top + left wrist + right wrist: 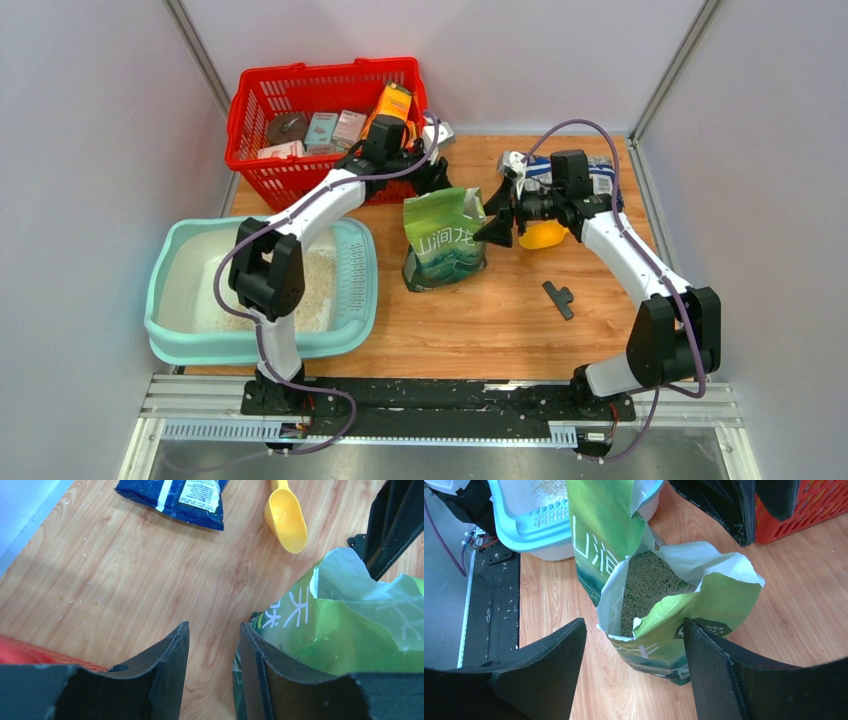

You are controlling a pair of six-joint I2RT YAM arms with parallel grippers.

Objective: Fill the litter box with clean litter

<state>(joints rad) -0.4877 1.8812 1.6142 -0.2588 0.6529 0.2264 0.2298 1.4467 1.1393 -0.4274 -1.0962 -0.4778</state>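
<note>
1. Top external view: both arms reach across the wooden tabletop point(500, 330) to a green bag point(445, 240) standing upright at its centre. The left pincer point(433, 176) is at the bag's far corner and the right pincer point(497, 216) at its right edge.
2. The left pincer is spread and holds nothing. Its wrist view shows bare wood in the gap, and one finger point(255, 660) is near the bag but clear of its crumpled rim.
3. The right pincer is spread wide and is likewise empty. Its wrist view looks down into the bag's open mouth, and whether either finger touches the bag cannot be told.
4. The step in hand appears to be taking hold of the bag to pour from it. It would go best with each pincer closing on a wall of the bag just below the rim. The mouth should stay upward until it is over the tray, because the soft, creased plastic could fold or slip and spill.
5. The litter box point(170, 300) sits at the tabletop's left, beside the left arm. A loose heap of clean litter point(315, 280) lies on its white floor next to the slotted ledge, and the far side of the floor is bare.
6. The bag holds thin olive-beige pellets point(649, 585) well up its inside.
7. A red basket point(250, 150) in the far-left corner holds small boxes and packets.
8. A yellow scoop point(287, 522), apparently empty, lies beside a blue packet point(175, 497).
</note>
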